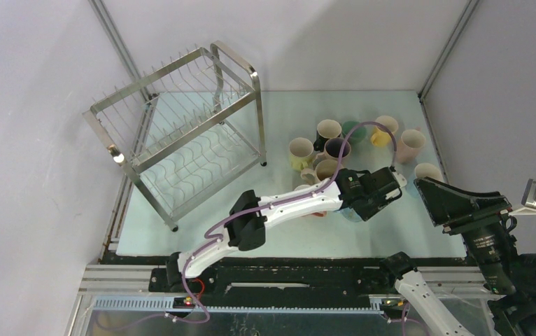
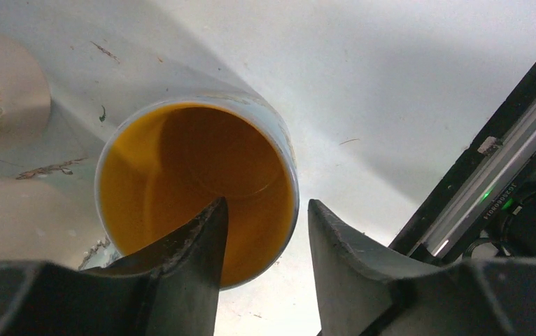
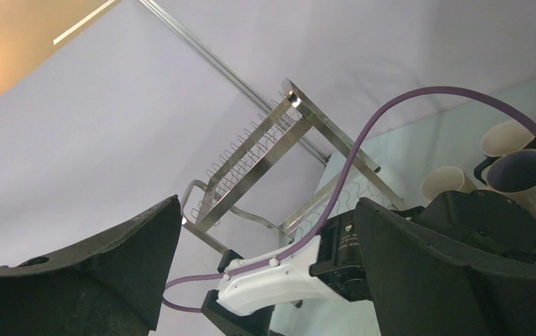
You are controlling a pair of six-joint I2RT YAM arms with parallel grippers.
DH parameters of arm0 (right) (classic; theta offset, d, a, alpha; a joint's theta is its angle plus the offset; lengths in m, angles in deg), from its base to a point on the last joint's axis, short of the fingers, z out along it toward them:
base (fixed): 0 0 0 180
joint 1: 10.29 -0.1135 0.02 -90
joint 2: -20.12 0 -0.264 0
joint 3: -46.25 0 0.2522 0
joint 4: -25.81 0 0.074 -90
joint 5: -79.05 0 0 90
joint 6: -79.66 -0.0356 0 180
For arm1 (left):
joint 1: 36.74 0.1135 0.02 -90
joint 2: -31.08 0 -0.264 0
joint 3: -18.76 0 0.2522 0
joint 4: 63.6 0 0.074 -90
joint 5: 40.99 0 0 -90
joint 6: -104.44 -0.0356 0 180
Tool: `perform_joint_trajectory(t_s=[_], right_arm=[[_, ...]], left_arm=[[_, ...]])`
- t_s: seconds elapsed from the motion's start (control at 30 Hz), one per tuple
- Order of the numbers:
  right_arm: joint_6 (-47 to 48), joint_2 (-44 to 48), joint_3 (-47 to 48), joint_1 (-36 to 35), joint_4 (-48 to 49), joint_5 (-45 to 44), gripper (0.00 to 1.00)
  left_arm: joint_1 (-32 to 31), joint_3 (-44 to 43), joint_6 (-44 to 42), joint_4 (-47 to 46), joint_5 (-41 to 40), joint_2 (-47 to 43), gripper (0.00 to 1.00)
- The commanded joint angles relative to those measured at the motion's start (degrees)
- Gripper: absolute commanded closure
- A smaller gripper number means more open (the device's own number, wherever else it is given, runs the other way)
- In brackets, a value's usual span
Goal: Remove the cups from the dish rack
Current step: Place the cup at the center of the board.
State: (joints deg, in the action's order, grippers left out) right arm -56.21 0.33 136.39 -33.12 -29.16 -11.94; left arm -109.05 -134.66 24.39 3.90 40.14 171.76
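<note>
Left wrist view: light blue mug (image 2: 181,161), orange inside, upright on tabletop (image 2: 363,91), mouth up, directly below left hand (image 2: 266,206). One finger inside rim, other outside, wall between, neither pressing: hand partly spread, mug not gripped. Left arm stretched far right, wrist pointing down. Dish rack (image 1: 181,133) looks bare; other mugs (image 1: 335,150) clustered right of it. Right hand (image 3: 266,206) spread wide, empty, well apart.
</note>
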Motion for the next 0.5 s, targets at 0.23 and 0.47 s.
perform_joint_trajectory(t_s=[0.23, 0.47], right_arm=[[-1.2, -1.28, -0.24, 0.02, 2.84, 1.9, 0.0], [-1.7, -1.63, -0.25, -0.07, 5.62, 3.54, 0.0]], left_arm=[[-0.14, 1.92, 0.45, -4.65, 2.19, -12.84, 0.23], [-0.37, 9.43, 2.47, -7.56, 0.92, -21.36, 0.07]])
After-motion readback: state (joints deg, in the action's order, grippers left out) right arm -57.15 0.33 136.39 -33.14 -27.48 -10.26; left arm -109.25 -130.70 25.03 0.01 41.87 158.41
